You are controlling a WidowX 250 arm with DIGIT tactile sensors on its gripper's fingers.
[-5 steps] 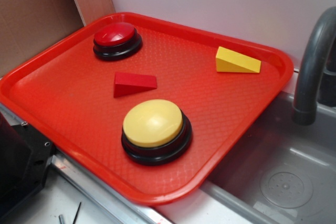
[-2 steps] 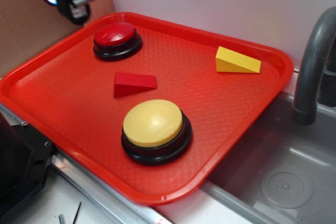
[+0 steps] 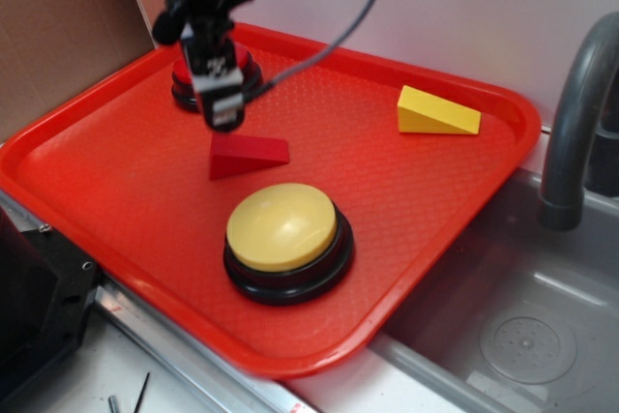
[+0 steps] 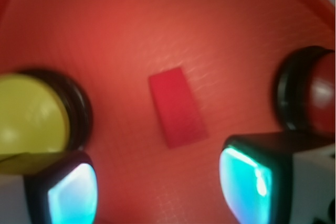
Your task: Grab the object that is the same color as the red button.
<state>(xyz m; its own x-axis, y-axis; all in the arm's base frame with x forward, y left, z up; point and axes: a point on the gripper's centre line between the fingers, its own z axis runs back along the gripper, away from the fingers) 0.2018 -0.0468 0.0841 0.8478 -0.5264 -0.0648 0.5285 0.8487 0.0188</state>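
A small red wedge block [image 3: 248, 154] lies on the red tray [image 3: 116, 181], between the two buttons. In the wrist view the red wedge block [image 4: 177, 106] sits ahead of my open gripper [image 4: 160, 190], with nothing between the teal pads [image 4: 247, 184]. From outside, my gripper [image 3: 221, 103] hangs above the tray just left of and behind the wedge, not touching it. The red button [image 3: 244, 70] on its black base is mostly hidden behind the gripper; the wrist view catches the red button [image 4: 315, 95] at the right edge.
A yellow dome button [image 3: 286, 239] stands in front of the wedge. A yellow wedge [image 3: 435, 111] lies at the tray's far right. A grey faucet [image 3: 575, 113] and sink basin [image 3: 522, 326] are to the right. Cardboard [image 3: 58, 36] backs the left side.
The gripper has come in from the top left and dropped over the tray, now covering the red button and hanging close to the red wedge. No object has shifted.
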